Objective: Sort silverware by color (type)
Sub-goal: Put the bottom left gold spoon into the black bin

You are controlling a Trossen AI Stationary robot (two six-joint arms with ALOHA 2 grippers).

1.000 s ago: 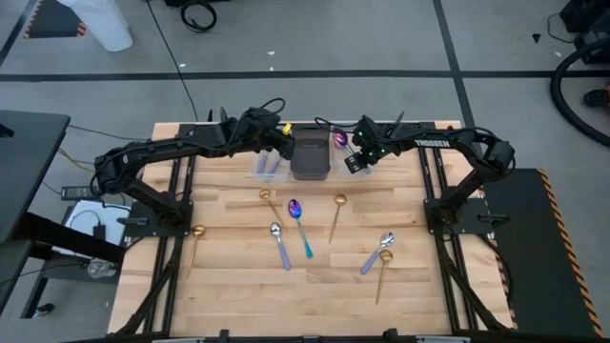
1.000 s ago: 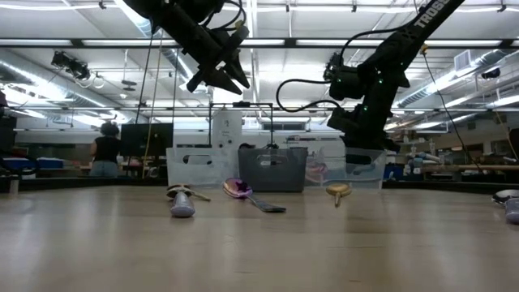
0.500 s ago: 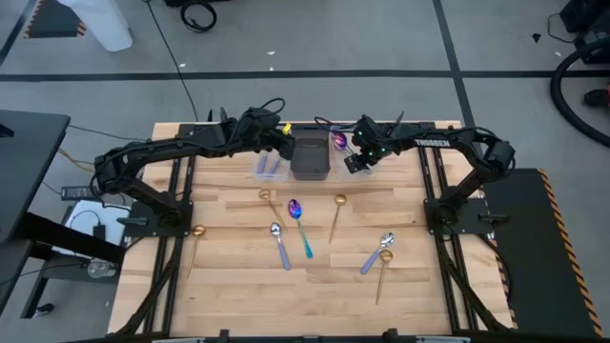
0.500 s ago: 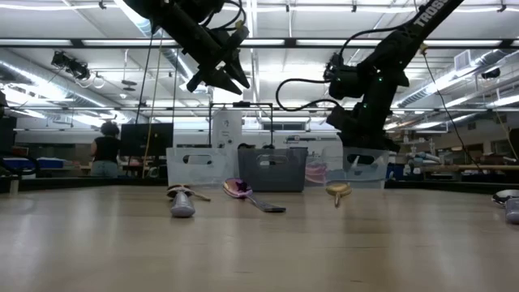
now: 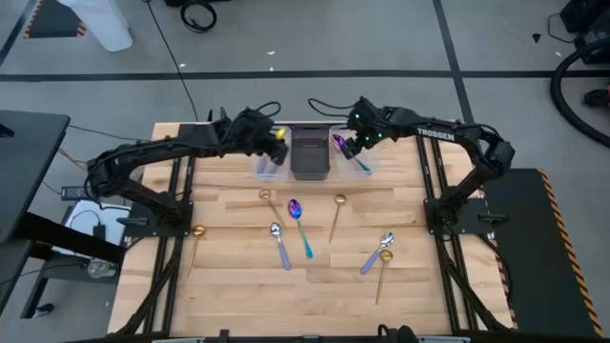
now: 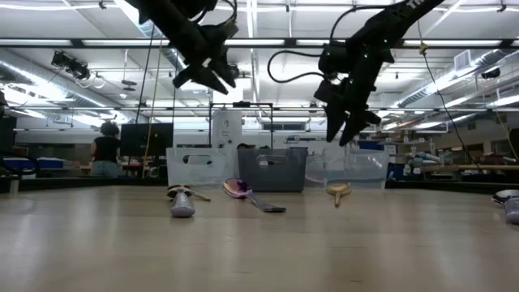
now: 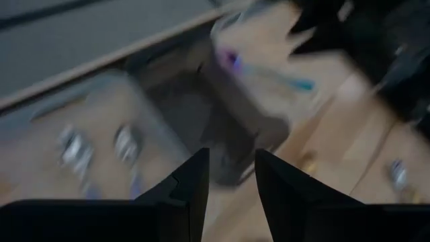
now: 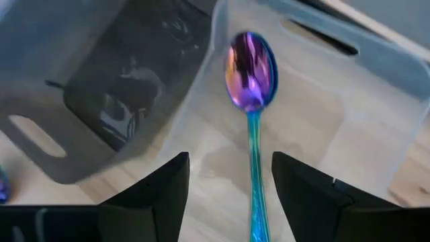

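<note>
Left gripper [image 5: 277, 150]: raised over the left clear bin [image 5: 268, 166] at the far edge of the worktop; fingers [image 7: 188, 191] a narrow gap apart, nothing between them.
Right gripper [image 5: 347, 149]: raised over the right clear bin [image 5: 351, 155] at the far edge; fingers [image 8: 161, 188] spread wide, holding nothing.
Right clear bin: one teal-handled spoon [image 8: 251, 101] lies flat on its floor, purple bowl toward the far wall.
Dark bin [image 5: 310, 154]: stands between the two clear bins; I cannot tell what is inside.
Left clear bin: two lavender-handled spoons [image 5: 268, 167] lie in it side by side.
Mid-worktop: a gold spoon [image 5: 269, 200], a second teal-handled spoon [image 5: 300, 225] and another gold spoon [image 5: 336, 216] lie just in front of the bins, apart from each other.
Below those: a lavender-handled spoon [image 5: 279, 245] lies just left of the teal one's handle.
Left edge: a gold spoon [image 5: 194, 246] lies with its bowl by the left arm's base.
Right side: a lavender-handled spoon [image 5: 376, 252] and a gold spoon [image 5: 383, 271] lie close together, bowls nearly touching.
Room: a person [image 6: 105, 148] stands far off behind the worktop.
</note>
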